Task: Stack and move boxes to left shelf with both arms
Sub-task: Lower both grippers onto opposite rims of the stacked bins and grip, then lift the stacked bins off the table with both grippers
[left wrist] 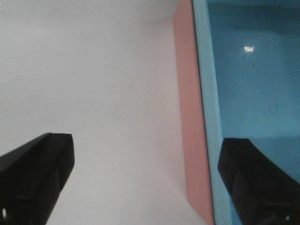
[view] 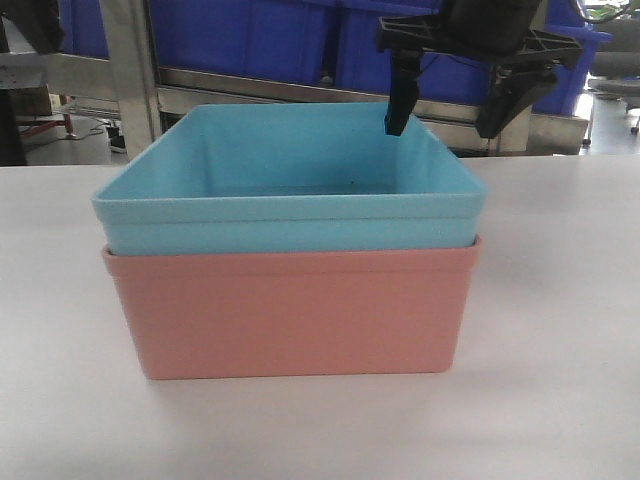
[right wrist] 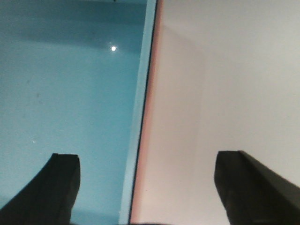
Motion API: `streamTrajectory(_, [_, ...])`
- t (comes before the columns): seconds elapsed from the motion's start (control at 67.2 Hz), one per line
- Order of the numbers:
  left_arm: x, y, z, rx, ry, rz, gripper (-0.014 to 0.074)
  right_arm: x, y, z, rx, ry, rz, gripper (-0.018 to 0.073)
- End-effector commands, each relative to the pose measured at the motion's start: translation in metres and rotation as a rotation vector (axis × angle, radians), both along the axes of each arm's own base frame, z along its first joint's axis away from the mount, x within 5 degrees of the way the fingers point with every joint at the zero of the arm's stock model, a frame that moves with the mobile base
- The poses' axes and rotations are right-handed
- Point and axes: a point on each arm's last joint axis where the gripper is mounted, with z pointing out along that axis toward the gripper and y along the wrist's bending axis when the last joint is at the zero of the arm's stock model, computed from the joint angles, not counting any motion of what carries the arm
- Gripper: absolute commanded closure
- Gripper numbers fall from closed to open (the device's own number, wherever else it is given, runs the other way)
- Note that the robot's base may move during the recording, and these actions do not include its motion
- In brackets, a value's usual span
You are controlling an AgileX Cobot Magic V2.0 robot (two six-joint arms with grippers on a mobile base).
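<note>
Left end effector: jaws wide open, holding nothing. One finger sits over the bare table, the other over the blue box's floor, so it straddles the stack's left wall from above.

Blue box is nested in the pink box, its rim proud of the pink rim. The stack stands mid-table, in front of a steel rack.

Right end effector: also open and empty, fingers either side of the right wall.

Judgement: stacking is done and the two-arm grasp is being set up. The next move calls for both to descend, close on the doubled walls, then lift level and together. The shelf's rollers are not in view.
</note>
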Motion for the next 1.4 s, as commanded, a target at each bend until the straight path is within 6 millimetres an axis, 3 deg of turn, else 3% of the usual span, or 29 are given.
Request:
streamTrajectory(0.0, [0.018, -0.02, 0.016, -0.035, -0.052, -0.036, 0.0074, -0.008, 0.001, 0.039, 0.036, -0.119, 0.019, -0.0052])
streamTrajectory(0.179, [0.053, -0.056, -0.005, -0.014, -0.009, -0.099, 0.0074, -0.012, 0.014, 0.037, 0.038, -0.118, 0.05, -0.0052])
streamTrajectory(0.372, [0.08, -0.068, -0.038, -0.002, 0.044, -0.09, 0.0075, -0.003, 0.019, 0.017, 0.028, -0.078, 0.051, -0.0052])
streamTrajectory(0.595, [0.095, -0.074, -0.073, 0.013, 0.104, -0.085, 0.0087, 0.006, 0.023, -0.013, 0.007, -0.001, 0.05, -0.0052])
streamTrajectory(0.804, [0.101, -0.076, -0.09, 0.026, 0.14, -0.084, 0.011, 0.011, 0.025, -0.028, -0.006, 0.03, 0.051, -0.0043])
streamTrajectory(0.983, [0.102, -0.077, -0.094, 0.02, 0.152, -0.074, 0.0246, 0.011, 0.026, -0.035, -0.015, 0.052, 0.052, 0.014])
streamTrajectory(1.206, [0.101, -0.078, -0.094, 0.002, 0.158, -0.069, 0.0596, 0.011, 0.026, -0.034, -0.016, 0.053, 0.052, 0.0506])
streamTrajectory(1.384, [0.101, -0.078, -0.094, -0.002, 0.157, -0.067, 0.0599, 0.011, 0.025, -0.033, -0.023, 0.05, 0.054, 0.0504])
